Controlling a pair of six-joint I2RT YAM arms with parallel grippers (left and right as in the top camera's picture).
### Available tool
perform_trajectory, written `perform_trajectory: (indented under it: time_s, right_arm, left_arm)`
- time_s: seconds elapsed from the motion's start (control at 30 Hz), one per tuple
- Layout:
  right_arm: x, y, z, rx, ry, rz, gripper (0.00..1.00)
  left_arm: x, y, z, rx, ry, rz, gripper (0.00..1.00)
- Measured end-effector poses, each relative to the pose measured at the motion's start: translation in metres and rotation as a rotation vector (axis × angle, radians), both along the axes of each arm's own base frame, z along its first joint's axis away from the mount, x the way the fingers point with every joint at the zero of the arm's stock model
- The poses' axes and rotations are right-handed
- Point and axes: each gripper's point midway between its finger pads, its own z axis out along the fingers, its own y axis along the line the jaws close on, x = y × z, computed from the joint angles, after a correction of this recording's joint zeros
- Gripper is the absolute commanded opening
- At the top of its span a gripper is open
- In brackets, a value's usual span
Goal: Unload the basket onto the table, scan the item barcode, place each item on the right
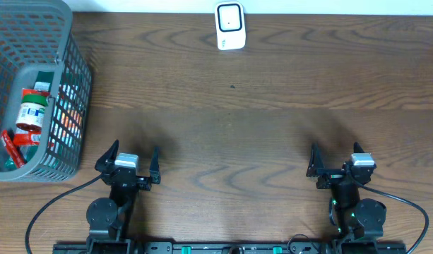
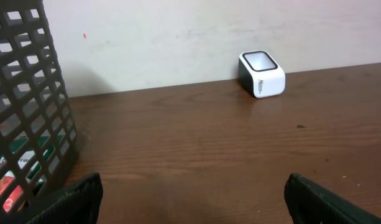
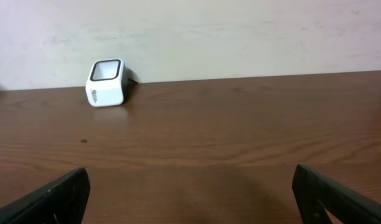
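Note:
The white barcode scanner (image 1: pixel 230 27) stands at the table's far edge, its dark-rimmed window facing up; it also shows in the left wrist view (image 2: pixel 262 74) and the right wrist view (image 3: pixel 106 83). Items lie in the grey basket (image 1: pixel 68 85) at the far left: a white bottle with a green cap (image 1: pixel 31 111) and red packets (image 1: pixel 13 147). My left gripper (image 1: pixel 133 156) hovers open and empty near the front edge, just right of the basket (image 2: pixel 28 106). My right gripper (image 1: pixel 335 159) is open and empty at the front right. Both sets of jaws stand wide over bare wood (image 2: pixel 193 199) (image 3: pixel 190 196).
The brown wooden table (image 1: pixel 230 120) runs back to a pale wall (image 3: pixel 240 31) behind the scanner. A small dark speck (image 1: pixel 232 87) marks the wood in front of the scanner. Black cables (image 1: pixel 54 204) trail from both grippers.

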Motion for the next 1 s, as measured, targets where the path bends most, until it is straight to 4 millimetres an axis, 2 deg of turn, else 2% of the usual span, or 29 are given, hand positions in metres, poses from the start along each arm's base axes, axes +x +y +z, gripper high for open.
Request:
perform_trajectory:
  time_s: [0.9, 1.0]
  right_arm:
    - [0.0, 0.0, 0.0, 0.0, 0.0, 0.0, 0.99]
    - [0.0, 0.0, 0.0, 0.0, 0.0, 0.0, 0.99]
  left_arm:
    - [0.0, -0.0001, 0.0001, 0.0, 0.0, 0.0, 0.93]
    - [0.0, 0.0, 0.0001, 0.0, 0.0, 0.0, 0.98]
